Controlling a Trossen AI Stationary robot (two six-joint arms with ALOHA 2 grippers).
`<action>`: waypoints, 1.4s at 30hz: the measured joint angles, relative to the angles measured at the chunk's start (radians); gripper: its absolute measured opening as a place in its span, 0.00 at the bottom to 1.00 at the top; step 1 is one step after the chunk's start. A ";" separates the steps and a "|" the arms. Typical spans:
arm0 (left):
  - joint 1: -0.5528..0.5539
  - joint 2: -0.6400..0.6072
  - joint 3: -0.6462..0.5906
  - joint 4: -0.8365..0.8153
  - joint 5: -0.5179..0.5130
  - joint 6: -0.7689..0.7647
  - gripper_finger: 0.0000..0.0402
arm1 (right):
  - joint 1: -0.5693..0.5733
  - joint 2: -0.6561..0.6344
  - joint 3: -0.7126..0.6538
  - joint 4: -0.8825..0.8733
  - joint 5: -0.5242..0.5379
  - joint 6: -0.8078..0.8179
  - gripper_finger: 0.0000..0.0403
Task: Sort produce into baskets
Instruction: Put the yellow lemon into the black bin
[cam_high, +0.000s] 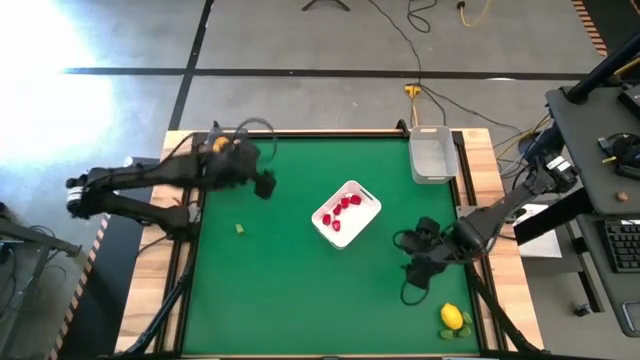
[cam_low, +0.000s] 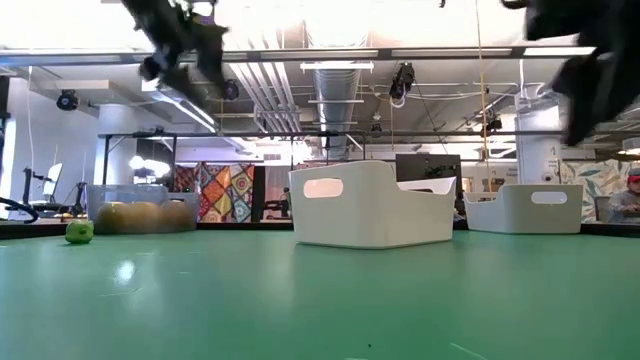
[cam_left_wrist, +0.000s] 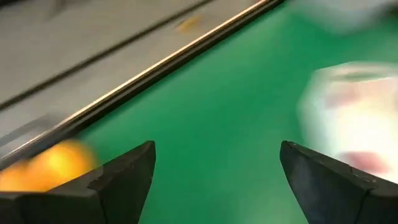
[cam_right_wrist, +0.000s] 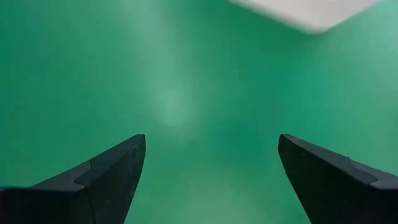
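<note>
red berries (cam_high: 341, 210) already lie in the white tray (cam_high: 368, 195) at mid-table, so that part looks done. a green piece (cam_high: 239, 229) sits loose on the mat, and a lemon (cam_high: 452, 317) waits near the front right corner. the clear bin (cam_high: 430, 155) at the back right looks empty. the left gripper (cam_high: 263, 185) hangs open near orange fruit (cam_high: 219, 144) at the back left; the bin there is hidden by the arm. the right gripper (cam_high: 418, 272) hovers open above bare mat.

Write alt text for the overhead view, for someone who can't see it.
A white tray holding red berries sits mid-table on a green table, with the left gripper and right gripper open above the cloth, both empty. A lemon lies near the right front corner; a small green piece lies left.
</note>
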 joint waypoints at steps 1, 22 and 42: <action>-0.070 -0.026 -0.023 0.074 -0.004 0.002 0.81 | 0.028 0.006 0.001 -0.002 -0.009 0.035 0.89; -0.818 0.185 -0.449 1.520 -0.181 0.345 0.81 | 0.350 0.427 0.277 -0.213 -0.465 0.648 0.89; -0.891 0.481 -0.267 1.522 -0.181 0.357 0.81 | 0.392 0.513 0.211 -0.129 -0.568 0.874 0.77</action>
